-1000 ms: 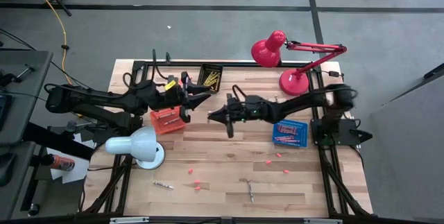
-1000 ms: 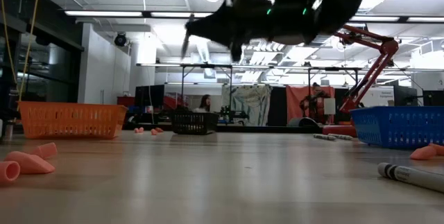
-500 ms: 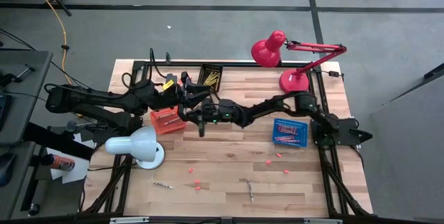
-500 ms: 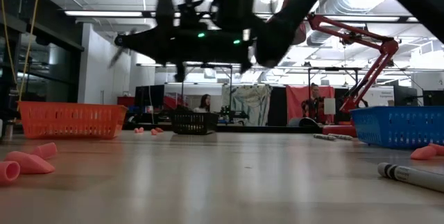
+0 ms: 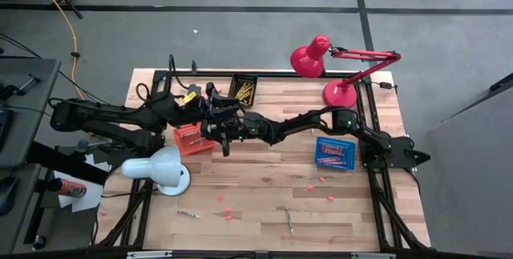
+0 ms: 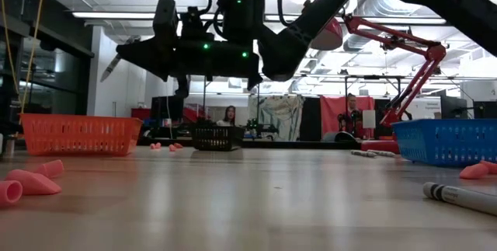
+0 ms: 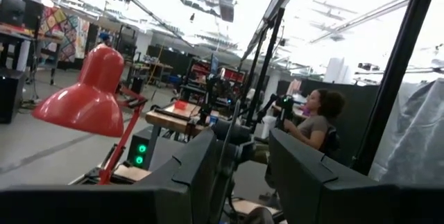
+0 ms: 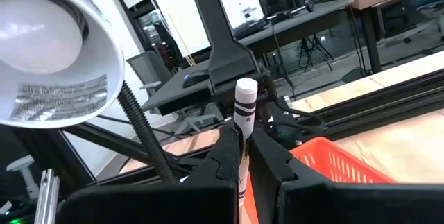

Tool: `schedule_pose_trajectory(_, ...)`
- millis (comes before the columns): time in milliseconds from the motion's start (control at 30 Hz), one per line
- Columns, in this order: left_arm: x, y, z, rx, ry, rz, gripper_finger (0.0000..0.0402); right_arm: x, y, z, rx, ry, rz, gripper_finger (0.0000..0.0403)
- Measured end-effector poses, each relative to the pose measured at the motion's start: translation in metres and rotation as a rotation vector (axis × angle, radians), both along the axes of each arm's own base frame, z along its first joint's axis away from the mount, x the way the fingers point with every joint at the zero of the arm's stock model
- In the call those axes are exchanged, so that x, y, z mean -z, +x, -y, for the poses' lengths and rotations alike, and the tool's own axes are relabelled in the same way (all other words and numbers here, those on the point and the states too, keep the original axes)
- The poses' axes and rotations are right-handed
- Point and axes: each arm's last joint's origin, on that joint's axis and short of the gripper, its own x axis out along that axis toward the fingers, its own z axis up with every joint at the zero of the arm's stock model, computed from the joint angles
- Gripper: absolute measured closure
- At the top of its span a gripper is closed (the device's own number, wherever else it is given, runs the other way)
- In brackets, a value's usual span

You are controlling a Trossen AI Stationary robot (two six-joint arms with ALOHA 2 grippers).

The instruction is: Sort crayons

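White-and-dark paper wraps the crayon (image 8: 244, 123) that the right tool (image 5: 222, 127) pinches upright between its closed fingers, over the orange basket (image 5: 192, 139) near the table's left rear. The left tool (image 5: 210, 108) sits just beside it, behind and to the right of the same basket, fingers parted with nothing visible between them.

Both arms crowd this one spot, so a collision looks like the main risk. If the crayon is released off-centre or from a height, it could bounce off the basket rim onto the table (image 5: 264, 203).

A black tray (image 5: 243, 89) holding yellow crayons stands behind the basket, and a blue basket (image 5: 334, 153) sits well apart to the right. A white lamp (image 5: 157, 167) stands near the orange basket's front, a red lamp (image 5: 311, 57) at the far right rear. Loose crayons (image 5: 187, 213) and pink crumbs (image 5: 228, 212) lie toward the table's front.
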Motion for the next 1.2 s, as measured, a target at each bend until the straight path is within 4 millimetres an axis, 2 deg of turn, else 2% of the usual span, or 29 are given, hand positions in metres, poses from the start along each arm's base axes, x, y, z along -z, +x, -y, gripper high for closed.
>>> schedule_pose_trajectory(200, 0.001, 0.0, 0.0, -0.002, 0.005, -0.007, 0.0277, 0.001, 0.0, 0.001, 0.003, 0.007, -0.007, 0.0379)
schedule_pose_trajectory(533, 0.001, 0.001, 0.0, -0.008, 0.013, -0.016, 0.0277, 0.002, 0.0, 0.002, 0.013, 0.0, -0.018, 0.026)
schedule_pose_trajectory(667, 0.001, 0.001, 0.0, -0.008, 0.013, -0.016, 0.0277, 0.002, 0.0, 0.005, 0.001, 0.012, -0.019, 0.0229)
schedule_pose_trajectory(800, 0.001, 0.001, 0.0, -0.01, 0.012, -0.016, 0.0277, 0.0, -0.002, 0.017, -0.064, 0.056, -0.03, 0.0222)
schedule_pose_trajectory(933, 0.001, 0.0, 0.0, -0.011, 0.012, -0.008, 0.0277, -0.007, -0.007, 0.036, -0.246, 0.115, -0.072, 0.0222)
schedule_pose_trajectory(1100, 0.0, 0.0, 0.0, -0.012, 0.012, -0.004, 0.0277, -0.016, -0.021, 0.064, -0.448, 0.18, -0.228, 0.0222)
schedule_pose_trajectory(1200, 0.0, 0.0, 0.0, -0.012, 0.012, -0.004, 0.0277, -0.022, -0.032, 0.071, -0.532, 0.2, -0.366, 0.0222)
